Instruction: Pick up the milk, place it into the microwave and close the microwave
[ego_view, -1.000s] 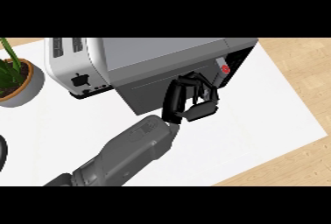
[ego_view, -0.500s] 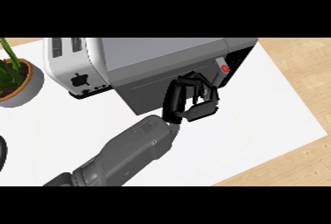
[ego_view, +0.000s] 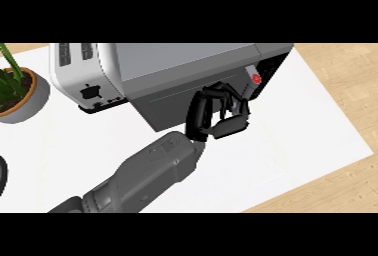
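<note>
The grey microwave (ego_view: 184, 60) stands at the back of the white counter (ego_view: 295, 130). Its dark door (ego_view: 166, 107) looks closed, and a red button (ego_view: 256, 78) shows on the panel to the right of it. My left hand (ego_view: 220, 117) is up against the door's right end, just below that panel. Its fingers are curled and nothing shows inside them. The grey forearm (ego_view: 148, 175) comes in from the lower left. No milk is visible in this view, and the microwave's inside is hidden. My right hand does not show.
A silver toaster (ego_view: 77, 75) stands close against the microwave's left side. A potted plant (ego_view: 18, 95) sits at the far left. A dark curved object (ego_view: 3, 175) touches the left edge. The counter ends at the right over a wooden floor (ego_view: 347, 70).
</note>
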